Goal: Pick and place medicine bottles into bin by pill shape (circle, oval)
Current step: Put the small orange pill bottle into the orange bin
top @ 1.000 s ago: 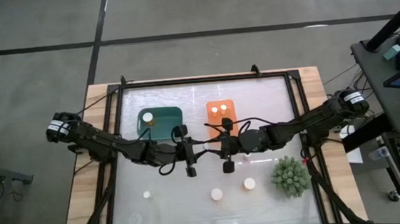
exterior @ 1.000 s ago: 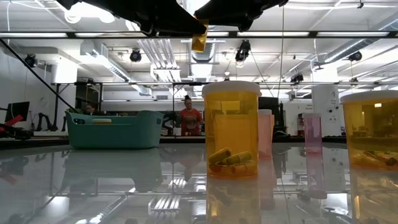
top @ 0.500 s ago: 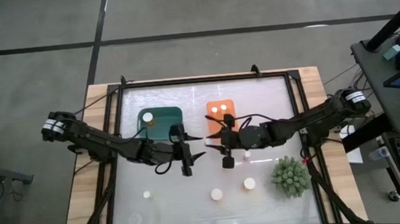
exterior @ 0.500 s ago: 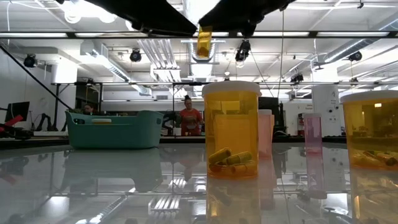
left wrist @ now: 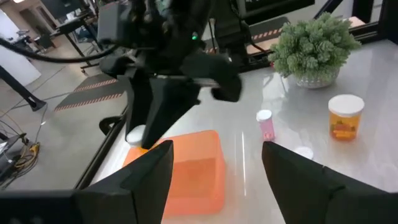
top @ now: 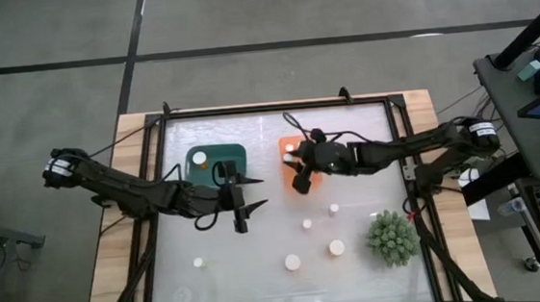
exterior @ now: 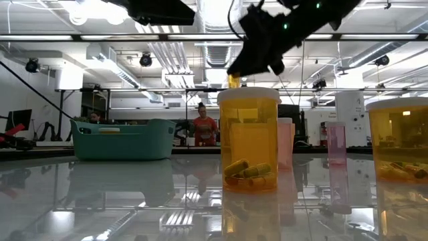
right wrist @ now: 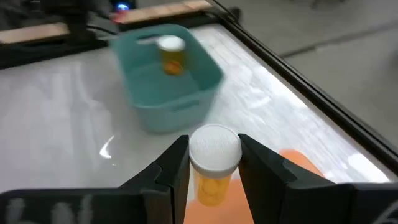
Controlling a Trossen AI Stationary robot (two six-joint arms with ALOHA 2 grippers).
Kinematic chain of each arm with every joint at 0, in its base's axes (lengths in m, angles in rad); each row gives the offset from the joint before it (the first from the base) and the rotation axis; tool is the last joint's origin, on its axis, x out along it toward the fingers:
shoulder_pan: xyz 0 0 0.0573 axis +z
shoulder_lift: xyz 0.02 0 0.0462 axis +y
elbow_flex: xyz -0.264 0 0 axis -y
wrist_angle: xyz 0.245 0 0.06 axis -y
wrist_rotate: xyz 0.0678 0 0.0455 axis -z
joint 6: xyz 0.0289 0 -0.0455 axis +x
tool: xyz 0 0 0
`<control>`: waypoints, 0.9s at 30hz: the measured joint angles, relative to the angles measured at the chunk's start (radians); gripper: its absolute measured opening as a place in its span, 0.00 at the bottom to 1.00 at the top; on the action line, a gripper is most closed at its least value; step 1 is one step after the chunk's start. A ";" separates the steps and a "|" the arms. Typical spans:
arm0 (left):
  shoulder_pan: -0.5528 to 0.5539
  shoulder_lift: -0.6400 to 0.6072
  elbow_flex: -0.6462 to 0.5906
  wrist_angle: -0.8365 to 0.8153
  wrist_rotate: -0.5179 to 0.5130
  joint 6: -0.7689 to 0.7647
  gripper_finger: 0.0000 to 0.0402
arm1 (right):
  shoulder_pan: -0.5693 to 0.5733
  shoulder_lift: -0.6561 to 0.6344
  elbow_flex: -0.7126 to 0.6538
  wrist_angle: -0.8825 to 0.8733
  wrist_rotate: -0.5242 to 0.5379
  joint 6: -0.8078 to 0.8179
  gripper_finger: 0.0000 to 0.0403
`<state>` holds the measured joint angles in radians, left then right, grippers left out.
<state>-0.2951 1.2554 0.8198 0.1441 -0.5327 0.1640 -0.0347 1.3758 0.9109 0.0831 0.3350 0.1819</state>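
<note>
**Right claw holds a bottle above the orange bin**

The right claw (top: 298,182) grips a white-capped amber bottle (right wrist: 213,163) between its two fingers, hanging over the left edge of the orange bin (top: 301,151) at the middle of the table (top: 345,126). A white cap (top: 289,151) shows inside that bin. Beside it, the teal bin (top: 215,161) holds one bottle (top: 200,158) near its far-left corner.

The left claw (top: 240,214) hovers just in front of the teal bin, its fingers spread wide and holding nothing.

Five more bottles stand loose on the near half of the table: one (top: 333,209) just in front of the orange bin, one (top: 307,224) a little nearer, and three along the front, at left (top: 199,263), centre (top: 292,262) and right (top: 337,248). A spiky green plant (top: 392,237) sits at the near right, just beside the rightmost bottle.
</note>
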 joint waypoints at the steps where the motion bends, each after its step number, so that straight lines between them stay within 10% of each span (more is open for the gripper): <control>1: 0.000 -0.001 -0.003 0.006 0.000 0.000 0.57 | -0.014 0.000 -0.009 0.003 -0.002 0.003 0.28; 27: 0.001 -0.009 -0.036 0.057 0.000 -0.001 0.57 | -0.117 0.196 -0.133 0.135 0.002 0.127 0.28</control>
<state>-0.2943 1.2461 0.7834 0.2014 -0.5323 0.1627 -0.1513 1.5721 0.7780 0.2182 0.3374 0.3090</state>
